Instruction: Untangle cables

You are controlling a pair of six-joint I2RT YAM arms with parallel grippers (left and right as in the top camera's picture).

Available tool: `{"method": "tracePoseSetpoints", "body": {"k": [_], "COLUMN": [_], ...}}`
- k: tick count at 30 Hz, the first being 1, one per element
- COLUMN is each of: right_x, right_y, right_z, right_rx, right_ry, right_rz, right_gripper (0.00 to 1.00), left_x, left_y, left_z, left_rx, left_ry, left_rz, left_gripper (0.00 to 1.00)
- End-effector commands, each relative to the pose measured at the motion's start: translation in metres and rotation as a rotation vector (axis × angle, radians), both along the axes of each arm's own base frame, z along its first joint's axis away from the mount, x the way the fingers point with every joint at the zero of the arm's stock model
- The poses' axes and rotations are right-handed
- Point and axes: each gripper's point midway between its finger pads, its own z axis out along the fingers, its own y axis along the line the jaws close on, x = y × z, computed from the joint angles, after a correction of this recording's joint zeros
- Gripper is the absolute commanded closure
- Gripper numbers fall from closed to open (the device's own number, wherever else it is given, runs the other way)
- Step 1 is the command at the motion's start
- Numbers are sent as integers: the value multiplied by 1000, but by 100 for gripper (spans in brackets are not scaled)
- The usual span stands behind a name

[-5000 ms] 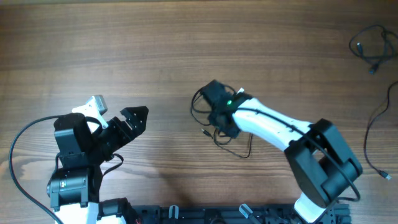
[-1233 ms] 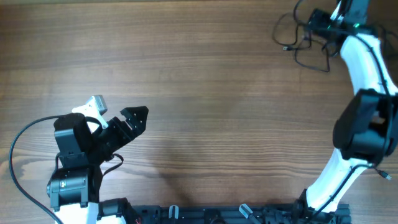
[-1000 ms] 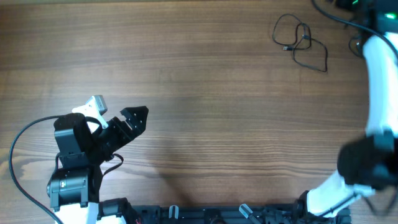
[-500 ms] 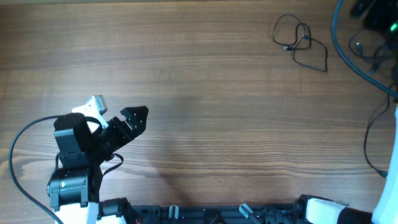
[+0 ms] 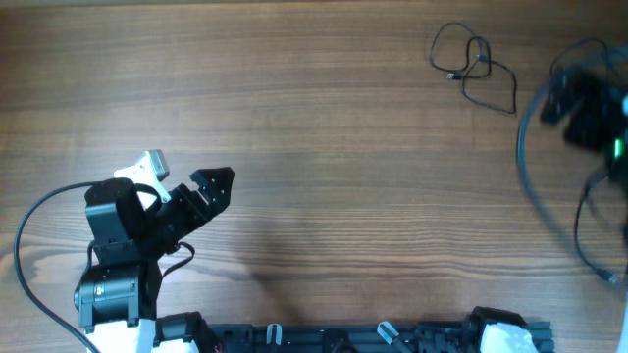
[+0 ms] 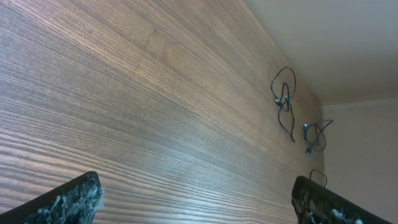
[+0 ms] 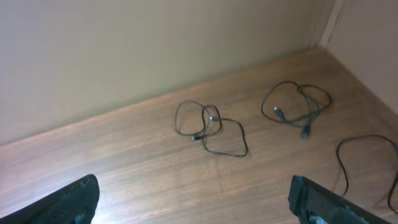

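The cables (image 5: 474, 69) lie in separate loose loops at two o'clock on the bench (image 5: 314, 98). Left gripper (image 5: 186, 172) and right gripper (image 7: 196, 205) both stand wide, empty; best to pinch one strand only, mid-loop.

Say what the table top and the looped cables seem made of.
The table top: wood or wood-look laminate, by its streaky brown grain; dull satin finish. The cables: black plastic or rubber sheath, probably; thin, matte, lying in soft curves.
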Motion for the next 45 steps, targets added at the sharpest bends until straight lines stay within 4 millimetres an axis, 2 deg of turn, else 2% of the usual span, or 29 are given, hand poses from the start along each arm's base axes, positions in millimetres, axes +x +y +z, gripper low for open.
{"method": "tracePoseSetpoints", "body": {"k": [1, 4, 8, 12, 16, 19, 24, 28, 34, 39, 40, 41, 42, 43, 45], "right_x": [-48, -86, -116, -128, -143, -149, -152, -140, -133, -133, -133, -132, -127, -120, -96], "right_y": [12, 19, 25, 27, 30, 23, 1, -2, 9, 19, 18, 4, 0, 0, 11], "right_z": [-12, -31, -56, -93, -149, -168, -169, -161, -172, -183, -186, -184, -180, -175, -156], "right_rx": [18, 76, 166, 270, 424, 494, 516, 515, 666, 681, 672, 628, 574, 512, 311], "right_ry": [-66, -112, -170, -140, 44, 93, 43, -14, -4, 28, 26, -27, -60, -89, -189], "right_rz": [3, -27, -64, -115, -223, -338, -500, -489, -509, -463, -466, -517, -491, -436, -210], "right_gripper": [0, 0, 0, 0, 0, 0, 0, 0, 0, 0, 0, 0, 0, 0, 0], "left_x": [0, 0, 0, 0, 0, 0, 0, 0, 0, 0, 0, 0, 0, 0, 0], "left_y": [-3, -3, -3, -3, -3, -3, -3, -3, -3, -3, -3, -3, -3, -3, -3], "left_z": [4, 4, 4, 4, 4, 4, 4, 4, 4, 4, 4, 4, 4, 4, 4], "left_rx": [3, 3, 3, 3, 3, 3, 3, 3, 3, 3, 3, 3, 3, 3, 3], "left_ry": [-19, -19, -18, -18, -19, -19, -19, -19, -19, -19, -19, -19, -19, -19, -19], "left_rz": [-20, -20, -20, -20, -20, -20, -20, -20, -20, -20, -20, -20, -20, -20, -20], "left_gripper": [0, 0, 0, 0, 0, 0, 0, 0, 0, 0, 0, 0, 0, 0, 0]}}
